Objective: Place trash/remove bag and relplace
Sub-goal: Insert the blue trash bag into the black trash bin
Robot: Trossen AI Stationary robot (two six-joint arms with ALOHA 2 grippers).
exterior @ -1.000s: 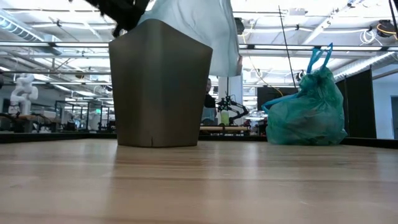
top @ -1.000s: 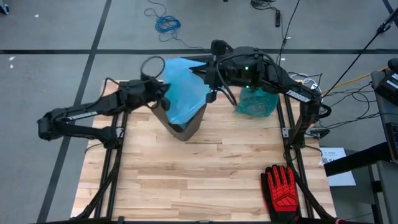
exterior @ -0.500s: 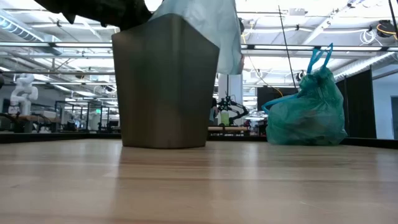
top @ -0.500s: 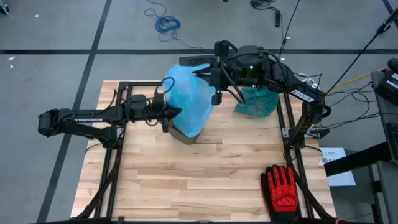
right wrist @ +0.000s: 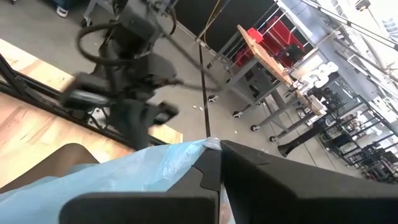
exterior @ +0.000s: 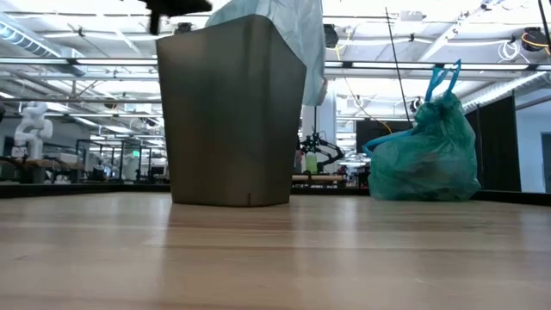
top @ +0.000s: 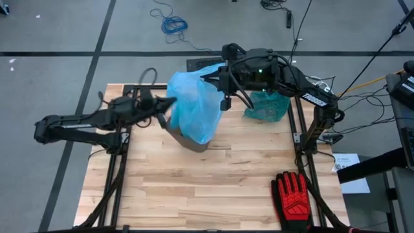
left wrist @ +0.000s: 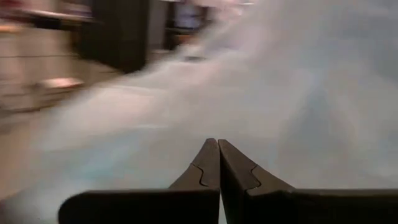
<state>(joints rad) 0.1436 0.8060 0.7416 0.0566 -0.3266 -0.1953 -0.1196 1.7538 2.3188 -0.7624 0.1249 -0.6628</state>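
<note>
Though draped over the bin point(exterior: 232, 112), not yet seated around its rim: blue bag point(top: 194, 107) billowed high over the opening, at the far middle of the table point(top: 194, 188). Hangs down the bin's right side in the low view; cannot tell how far in it reaches.

Pinched at its far edge by the right gripper point(right wrist: 214, 149), fingers closed on a fold of the film, above the bin's far side. Left gripper point(top: 169, 102) just beside the bag's left flank, fingers pressed together with nothing seen between them.

Judged best from here: hold the right pinch steady as an anchor. Open the left fingers, take the near-left edge, draw it outward and down over the rim. Pull slowly, since thin film likely tears or slips. Avoid tipping the bin.

Tied green bag point(exterior: 426, 155) standing apart on the bin's right. No loose scraps in view. Red glove point(top: 294, 197) at the near right corner, well apart.
</note>
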